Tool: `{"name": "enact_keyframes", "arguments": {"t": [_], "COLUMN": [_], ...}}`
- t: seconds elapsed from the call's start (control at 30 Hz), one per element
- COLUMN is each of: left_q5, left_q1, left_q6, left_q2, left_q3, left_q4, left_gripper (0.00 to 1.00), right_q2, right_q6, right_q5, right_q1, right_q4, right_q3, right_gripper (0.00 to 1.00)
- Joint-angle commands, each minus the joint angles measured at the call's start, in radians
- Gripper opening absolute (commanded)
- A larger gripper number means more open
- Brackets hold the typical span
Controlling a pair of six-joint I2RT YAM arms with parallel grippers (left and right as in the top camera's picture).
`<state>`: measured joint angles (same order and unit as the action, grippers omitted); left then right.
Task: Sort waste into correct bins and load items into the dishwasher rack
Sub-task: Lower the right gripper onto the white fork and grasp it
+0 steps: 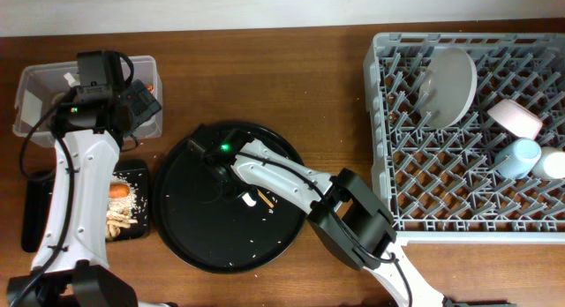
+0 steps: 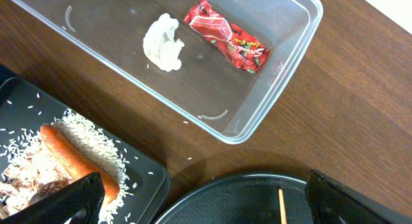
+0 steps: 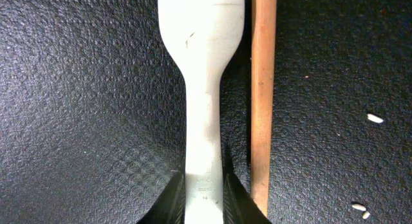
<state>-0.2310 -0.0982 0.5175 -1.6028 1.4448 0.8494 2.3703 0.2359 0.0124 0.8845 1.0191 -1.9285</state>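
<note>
Pinching smooth white fork (image 3: 205, 89) on pebbled black tray (image 3: 77, 89): right jaws; left jaws spread wide.

Right hand (image 3: 205, 199) pinches white fork (image 3: 202, 89) beside a chopstick (image 3: 262, 89).

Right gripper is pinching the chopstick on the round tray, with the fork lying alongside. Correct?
Not quite. In the right wrist view the right gripper pinches the fork by its handle; it is the chopstick that lies alongside, on the round tray.

Round black tray (image 1: 190, 228) on brown wooden table (image 1: 327, 78).
</note>
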Motion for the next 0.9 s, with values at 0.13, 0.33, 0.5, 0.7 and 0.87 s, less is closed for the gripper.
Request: {"name": "enact_keyframes", "arguments": {"t": [0.13,0.33,0.5,0.7,0.87], "left_q5": [0.007,0.007,0.007,0.007,0.007], "left_q1": [-0.003,-0.003,-0.003,-0.003,-0.003], "left_q6": [0.006,0.006,0.006,0.006,0.006], "left_q2": [-0.003,-0.003,-0.003,-0.003,-0.003], "left_q3": [0.002,0.002,0.002,0.002,0.002], "left_q4": [0.001,0.001,0.001,0.001,0.001], "left_gripper": [0.99,0.99,0.99,0.99,0.99], "right_q2": [-0.053,-0.081,-0.045,0.028,0.080], "right_q6": [0.008,-0.026,-0.045,-0.045,-0.045], "right_q5": [0.024,-0.053,-0.069,-0.083,-0.083], "right_q1": [-0.041,-0.125,-0.117,-0.072,-0.060], "right_q4": [0.100,0.198,0.127,0.095,0.087], "right_q3": [-0.039,-0.137,-0.127,-0.123,-0.122], "right_gripper": [0.04,0.16,0.32,0.32,0.31]}}
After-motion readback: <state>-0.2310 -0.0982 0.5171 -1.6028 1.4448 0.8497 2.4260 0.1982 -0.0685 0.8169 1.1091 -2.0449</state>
